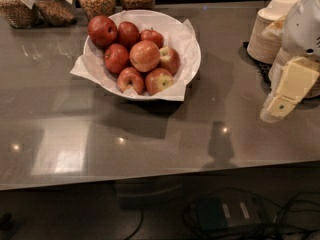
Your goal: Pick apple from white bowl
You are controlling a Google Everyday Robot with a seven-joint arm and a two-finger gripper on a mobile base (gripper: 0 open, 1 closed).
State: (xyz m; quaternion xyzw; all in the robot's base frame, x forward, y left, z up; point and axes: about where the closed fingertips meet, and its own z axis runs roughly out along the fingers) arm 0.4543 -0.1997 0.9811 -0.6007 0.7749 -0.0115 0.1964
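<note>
Pincer (286, 94) hung at the right edge of the camera view, above the bench (150, 134) and in front of the stacked paper bowls (267, 34), well apart from the white bowl (196, 59). Its jaws stood wide apart. Nothing appeared to be held in it.

Location of the target: the apple (145, 55), the largest and palest of the fruit, lay near the middle of the white bowl, on top of the heap. It touched a darker apple (116, 58) on its left and a smaller red apple (170, 59) on its right; two more lay just in front of it.

Handling, as judged:
- Firm and round, of moderate weight; it should not deform under a normal grip.
- Smooth, glossy skin, so likely slippery; excess force would probably bruise it.
- Neighbouring fruit could roll once it is lifted.

Recommended hold: approach from above and close across the widest part, at or just below the middle. The front-to-back line appeared less crowded than left-to-right. The crinkled paper (82, 66) lining the bowl should be kept clear of the grip.
</note>
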